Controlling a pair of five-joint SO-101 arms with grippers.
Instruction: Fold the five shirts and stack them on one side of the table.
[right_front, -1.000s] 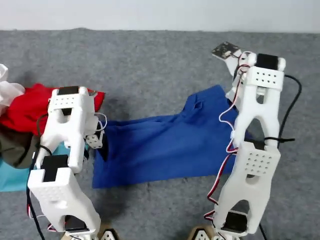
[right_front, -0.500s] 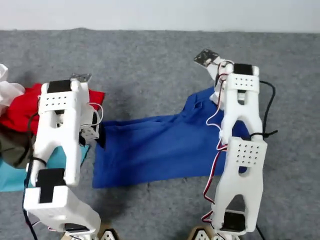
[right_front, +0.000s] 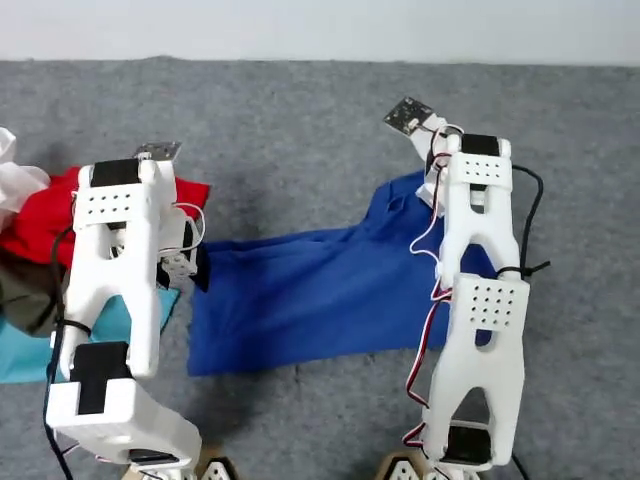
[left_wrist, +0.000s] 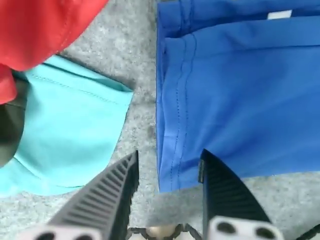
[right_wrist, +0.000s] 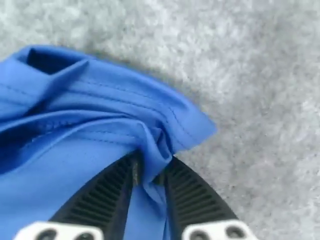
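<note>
- Right wrist view: right gripper (right_wrist: 151, 169) is nipped on a bunched ridge of the blue shirt (right_wrist: 75, 150), close to a stitched corner. Jaws nearly together w/ cloth between.
- High view: blue shirt lies rumpled across the mid table (right_front: 300, 110). Its far corner is under the right arm (right_front: 480, 250), its opposite edge beside the left arm (right_front: 120, 250).
- Left wrist view: left gripper (left_wrist: 168, 157) hangs part open over the blue shirt's hemmed edge, gripping nothing. Teal shirt (left_wrist: 65, 145) is just beside it, red shirt (left_wrist: 45, 30) next to that.
- Step in hand, I reckon: straighten the folded blue shirt's bunched end w/ the right gripper alone while the left waits.
- To do it well, left gripper should stay up off the blue hem. The teal corner is near, so it's easy to snag both.
- Right's hold looks like a small pucker, prob. thin, so pull slow & low or it slips out.
- Lay it flat well apart from the red & teal heap.
</note>
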